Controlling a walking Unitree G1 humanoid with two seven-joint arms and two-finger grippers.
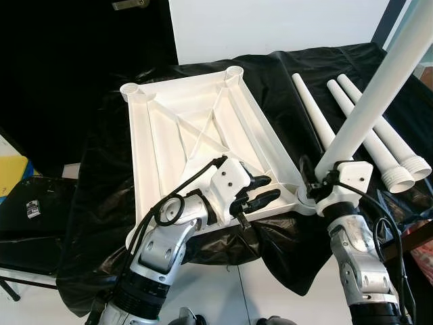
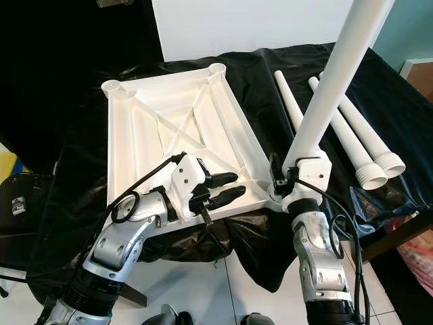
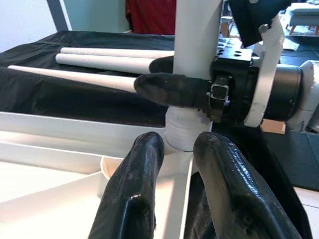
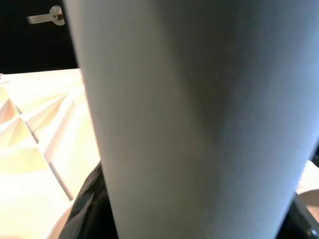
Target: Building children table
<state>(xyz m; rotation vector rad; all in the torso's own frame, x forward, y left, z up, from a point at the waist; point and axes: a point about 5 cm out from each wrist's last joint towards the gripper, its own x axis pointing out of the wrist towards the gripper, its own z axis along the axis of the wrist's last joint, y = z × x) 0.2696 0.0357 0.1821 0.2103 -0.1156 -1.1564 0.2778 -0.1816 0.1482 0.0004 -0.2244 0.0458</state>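
Both silver arms reach up from the lower edge of the head view. Left gripper (image 1: 260,189) hovers just above the near rim of the upside-down tabletop (image 1: 183,128), fingers slightly apart, gripping nothing. Right gripper (image 1: 318,177) is clamped on a white leg (image 1: 379,88) standing upright at the near right corner socket, held vertical probably so its threaded end can seat. 3 spare legs (image 1: 369,139) lie on the black cloth (image 1: 101,196) to the right, within reach for later.

Left wrist view: its 2 black fingers (image 3: 134,194) frame the leg's base in the socket.

Right wrist view: the leg (image 4: 199,119) sits tight against the camera.
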